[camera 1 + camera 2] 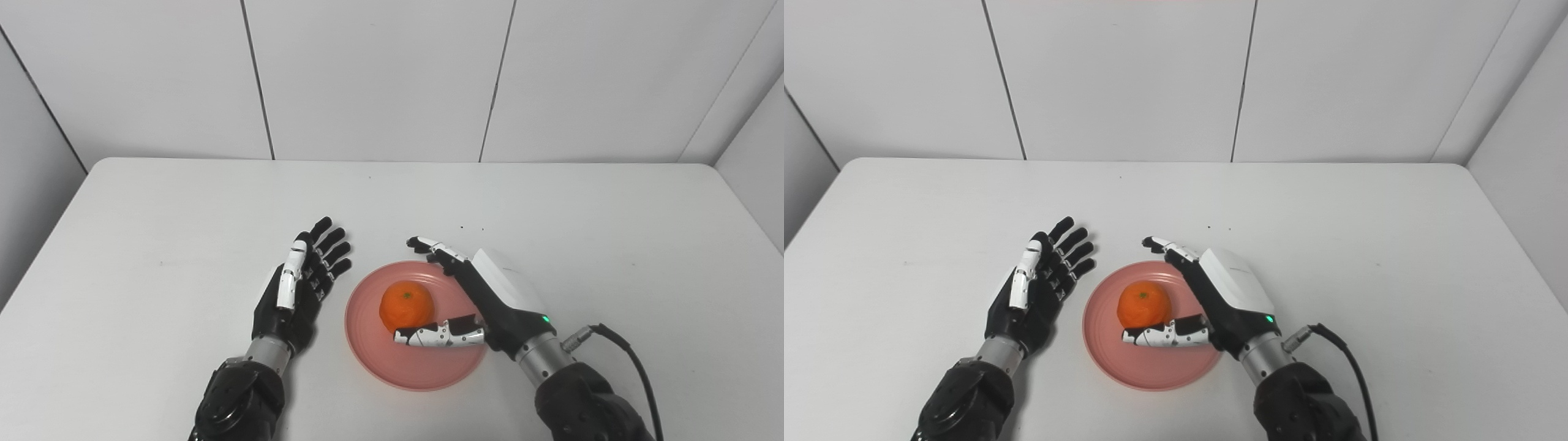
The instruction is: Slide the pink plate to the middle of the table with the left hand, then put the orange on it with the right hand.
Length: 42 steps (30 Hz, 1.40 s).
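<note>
Two hands over white table [184, 214]. Orange [407, 305] sits on pink plate [392, 361] (mid-table, near edge). Right hand [490, 300] spread around the fruit, not clamping it. Left hand [300, 282] just beside plate, fingers apart, empty.

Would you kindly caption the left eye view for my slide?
Orange resting on pink plate, right hand open around it, left hand open beside.
</note>
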{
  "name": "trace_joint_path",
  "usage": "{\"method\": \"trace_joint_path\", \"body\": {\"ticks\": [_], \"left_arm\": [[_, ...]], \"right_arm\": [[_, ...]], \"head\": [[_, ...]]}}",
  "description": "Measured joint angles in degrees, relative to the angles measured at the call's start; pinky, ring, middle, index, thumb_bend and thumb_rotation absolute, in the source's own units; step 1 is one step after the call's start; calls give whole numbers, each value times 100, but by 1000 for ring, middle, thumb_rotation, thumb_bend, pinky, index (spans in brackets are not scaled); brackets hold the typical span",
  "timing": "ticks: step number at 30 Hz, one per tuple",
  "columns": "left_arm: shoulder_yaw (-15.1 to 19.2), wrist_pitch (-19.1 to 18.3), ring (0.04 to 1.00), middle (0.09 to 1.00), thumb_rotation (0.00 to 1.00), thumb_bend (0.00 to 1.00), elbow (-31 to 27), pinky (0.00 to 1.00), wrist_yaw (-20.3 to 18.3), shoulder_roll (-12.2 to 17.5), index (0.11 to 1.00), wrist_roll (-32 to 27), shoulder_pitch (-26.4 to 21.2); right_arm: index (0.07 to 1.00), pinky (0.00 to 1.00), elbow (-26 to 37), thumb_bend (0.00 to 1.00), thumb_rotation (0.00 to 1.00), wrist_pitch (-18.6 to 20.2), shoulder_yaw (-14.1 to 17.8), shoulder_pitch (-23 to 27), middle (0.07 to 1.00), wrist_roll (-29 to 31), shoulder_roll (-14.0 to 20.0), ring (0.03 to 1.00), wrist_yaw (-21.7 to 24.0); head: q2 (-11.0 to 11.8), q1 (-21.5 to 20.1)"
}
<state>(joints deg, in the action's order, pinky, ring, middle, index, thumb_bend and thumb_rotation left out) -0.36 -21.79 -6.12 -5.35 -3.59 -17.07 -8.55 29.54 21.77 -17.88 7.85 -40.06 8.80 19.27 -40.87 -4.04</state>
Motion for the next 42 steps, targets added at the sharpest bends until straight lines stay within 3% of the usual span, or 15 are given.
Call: {"method": "trace_joint_path", "body": {"ticks": [2, 6, 10, 12, 13, 14, 16, 20, 27, 31, 34, 39, 41, 42], "left_arm": [[10, 0, 900, 908, 1000, 365, 1, 898, -4, 1, 897, -11, 0], [34, 0, 900, 908, 1000, 361, 0, 895, -11, 8, 898, -17, 0], [44, 0, 905, 916, 1000, 360, -6, 902, -23, 19, 902, -22, 3], [42, -2, 902, 914, 1000, 359, -63, 899, -24, 46, 904, -17, 26], [40, -9, 901, 913, 1000, 359, -93, 898, -22, 63, 904, -12, 44], [34, -12, 909, 923, 1000, 354, -123, 905, -17, 75, 914, 7, 65], [14, -10, 920, 935, 1000, 363, -213, 918, 6, 89, 928, 108, 120], [-90, 5, 948, 963, 1000, 384, -405, 952, 45, 117, 957, 304, 270], [-187, 41, 983, 996, 1000, 396, -694, 995, 44, 151, 991, 505, 483], [-186, 57, 986, 1000, 1000, 410, -877, 998, 79, 148, 992, 621, 623], [-186, 68, 990, 1000, 1000, 408, -899, 1000, 82, 144, 998, 633, 655], [-197, 75, 995, 1000, 1000, 401, -960, 1000, 96, 98, 1000, 644, 727], [-211, 76, 986, 1000, 1000, 391, -1005, 991, 117, 82, 998, 688, 760], [-220, 76, 986, 1000, 1000, 390, -1026, 990, 133, 79, 997, 737, 776]], "right_arm": [[879, 767, 18, 1000, 472, -68, 198, -20, 876, 199, -30, 845, -180], [888, 768, -99, 1000, 510, -674, 591, -135, 886, 574, -169, 849, -941], [915, 806, -408, 1000, 660, -1006, 882, -348, 898, 874, -447, 877, -1552], [937, 826, -562, 960, 850, -1017, 988, -468, 915, 947, -581, 891, -1714], [939, 828, -576, 953, 877, -1016, 1002, -530, 918, 960, -617, 892, -1767], [950, 837, -585, 873, 960, -1016, 1011, -569, 938, 1000, -652, 908, -1783], [956, 850, -627, 839, 987, -1016, 1081, -611, 950, 1169, -725, 919, -1808], [964, 874, -695, 815, 1000, -1015, 1349, -677, 961, 1790, -988, 936, -1873], [1000, 979, -903, 854, 1000, -1015, 1461, -813, 999, 2553, -1211, 983, -1884], [1000, 944, -931, 795, 1000, -1014, 1494, -936, 1000, 2888, -1361, 989, -1916], [1000, 984, -961, 756, 1000, -1006, 1494, -990, 1000, 3101, -1456, 998, -1922], [1000, 990, -1046, 524, 1000, -894, 1490, -1049, 1000, 3290, -1588, 993, -1974], [1000, 975, -1051, 345, 1000, -891, 1494, -1076, 999, 3345, -1620, 981, -2011], [1000, 973, -1051, 336, 1000, -891, 1495, -1089, 998, 3377, -1649, 980, -2027]], "head": [[9, -26], [27, -35], [35, -9], [35, -9], [44, -9], [53, -9], [62, -9], [79, 0], [88, 17], [97, 9], [97, -9], [106, 8], [114, 35], [114, 35]]}}
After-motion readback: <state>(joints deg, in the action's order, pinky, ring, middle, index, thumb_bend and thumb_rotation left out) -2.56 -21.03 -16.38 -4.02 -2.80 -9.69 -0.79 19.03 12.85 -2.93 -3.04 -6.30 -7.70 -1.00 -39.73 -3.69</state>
